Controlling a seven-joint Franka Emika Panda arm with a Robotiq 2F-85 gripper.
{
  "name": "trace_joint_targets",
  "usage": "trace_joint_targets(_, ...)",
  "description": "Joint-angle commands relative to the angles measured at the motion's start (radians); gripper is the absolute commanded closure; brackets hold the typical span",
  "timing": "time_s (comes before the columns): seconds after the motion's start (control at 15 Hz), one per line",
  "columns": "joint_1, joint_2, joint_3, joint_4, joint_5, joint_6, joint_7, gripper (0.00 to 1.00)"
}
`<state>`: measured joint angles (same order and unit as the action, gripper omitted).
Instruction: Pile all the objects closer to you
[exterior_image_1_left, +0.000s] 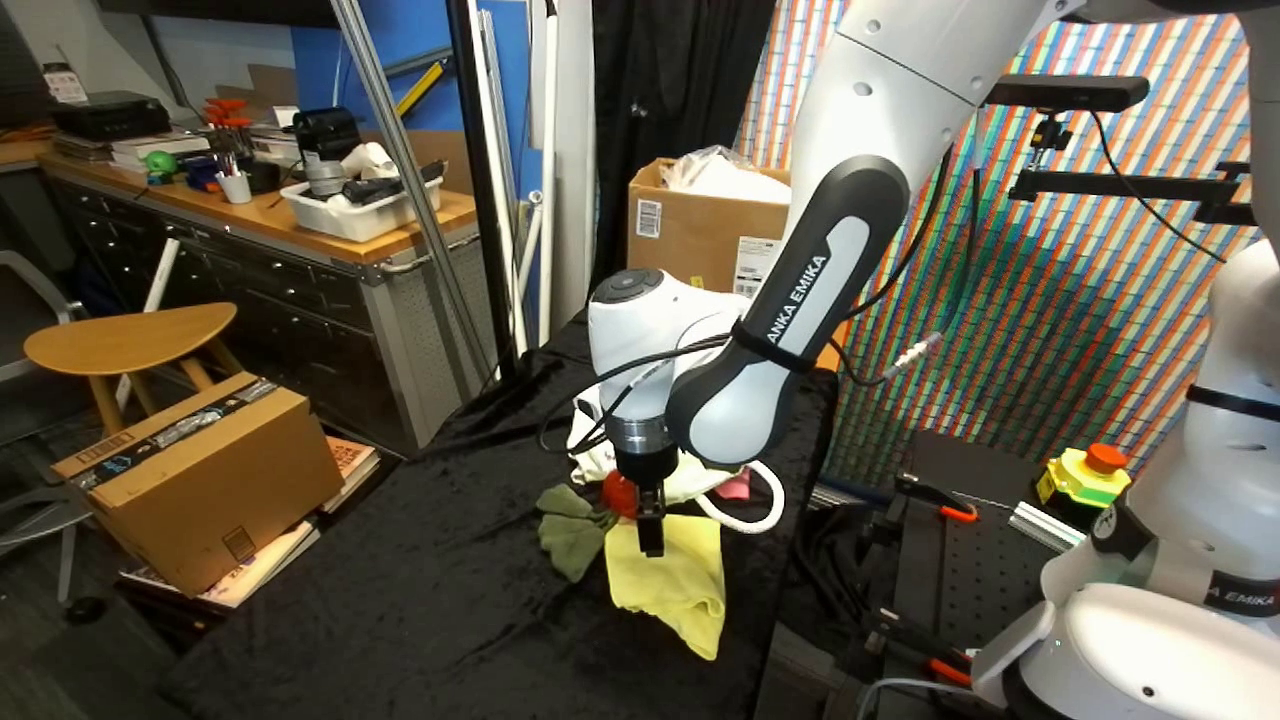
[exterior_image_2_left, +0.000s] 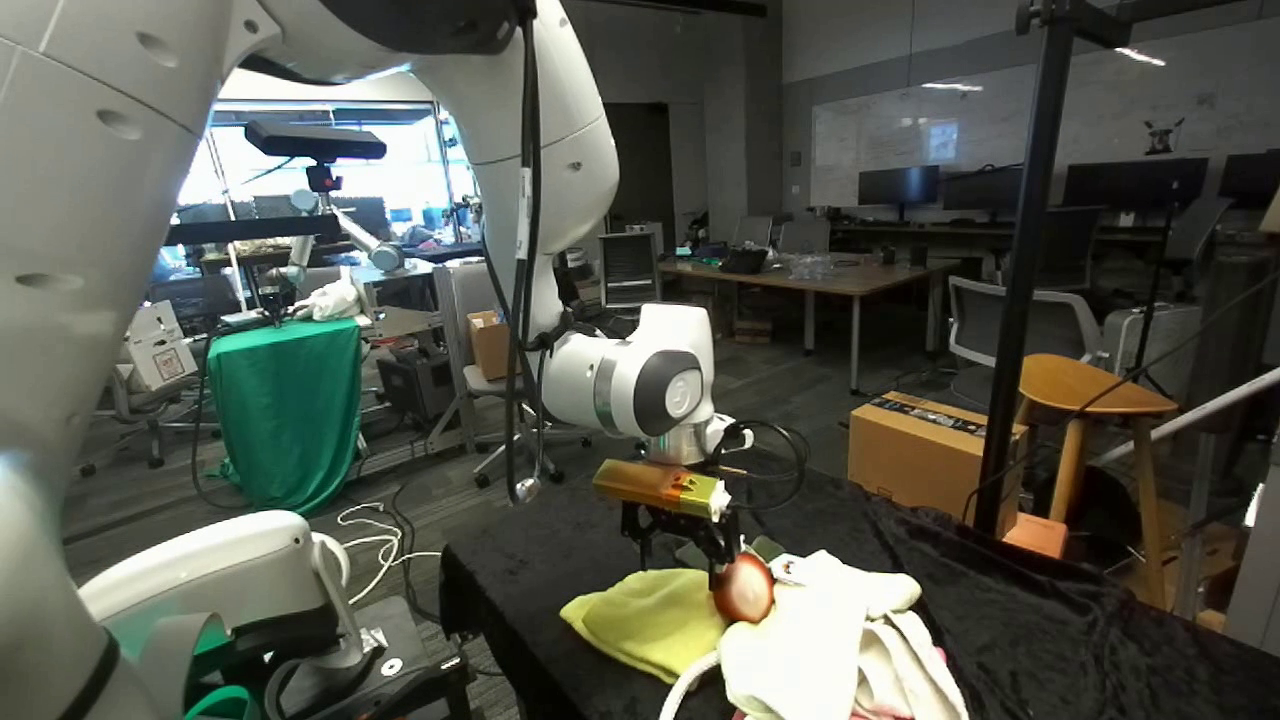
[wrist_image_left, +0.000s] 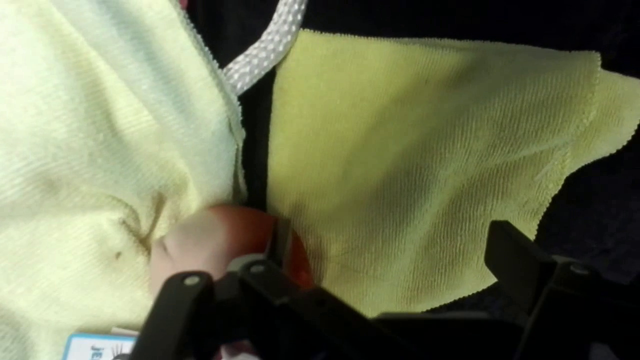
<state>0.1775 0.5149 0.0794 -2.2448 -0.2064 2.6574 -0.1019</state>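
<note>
Arm (exterior_image_1_left: 810, 300) bent, pincer (wrist_image_left: 392, 240) downward, spread wide

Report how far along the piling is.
Looks partly done: the pale cloth, pink piece and red item sit bunched together. In hand: the tool is open over the yellow cloth, gripping nothing, perhaps lining up on it. Left, it seems: the yellow cloth lies beside the bunch, not on it, while the green piece and rope stick out and may need gathering.
</note>
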Motion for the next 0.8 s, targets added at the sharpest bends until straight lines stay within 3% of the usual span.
trace_joint_targets(0.0, 0.001, -0.019, -0.007, -0.035, -0.002, 0.038, 0.029, 0.0)
trace_joint_targets(0.33, 0.009, -0.014, -0.001, -0.045, 0.015, 0.053, 0.074, 0.0)
trace_joint_targets(0.73, -0.003, -0.008, 0.106, -0.068, 0.139, 0.062, 0.065, 0.0)
